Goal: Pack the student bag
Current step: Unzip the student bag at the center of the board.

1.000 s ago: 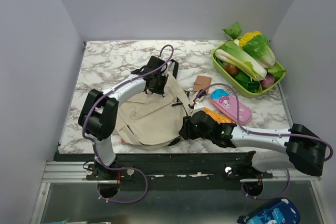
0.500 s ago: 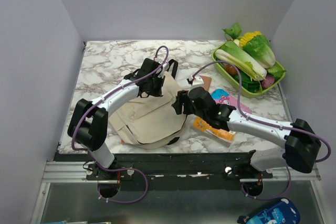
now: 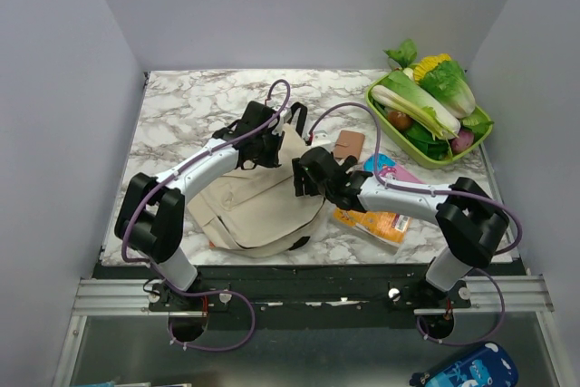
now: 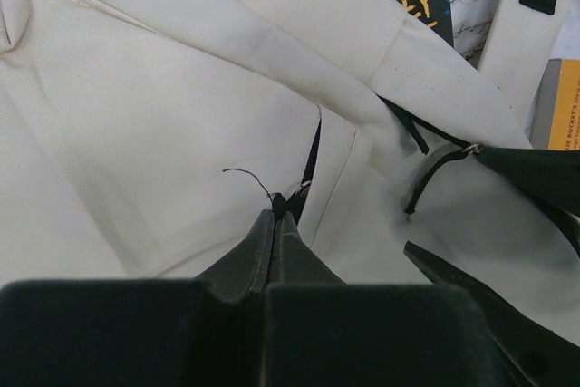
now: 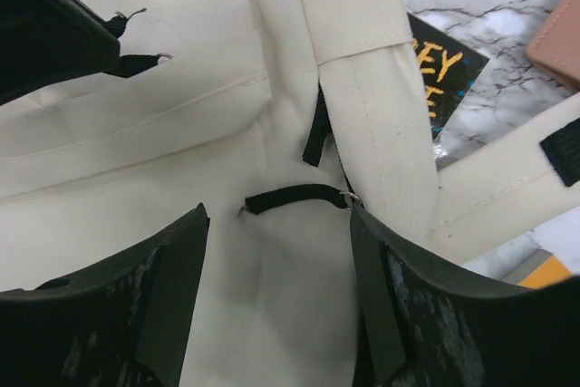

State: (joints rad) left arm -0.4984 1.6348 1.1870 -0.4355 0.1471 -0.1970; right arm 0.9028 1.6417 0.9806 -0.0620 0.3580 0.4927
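The student bag is a cream fabric backpack lying flat at the table's middle, with a beige strap. My left gripper is over its far end; in the left wrist view the gripper is shut on a black zipper pull. My right gripper is over the bag's right side. In the right wrist view it is open, its jaws either side of a second black zipper pull, not touching it. An orange book lies right of the bag.
A dark book with yellow letters lies partly under the bag. A pink pencil case and a brown wallet lie right of the bag. A green tray of vegetables stands at the back right.
My right arm has swung from the bag's near right corner up over the bag, leaving the orange book on the table. My left gripper shifted slightly left on the bag's far end.
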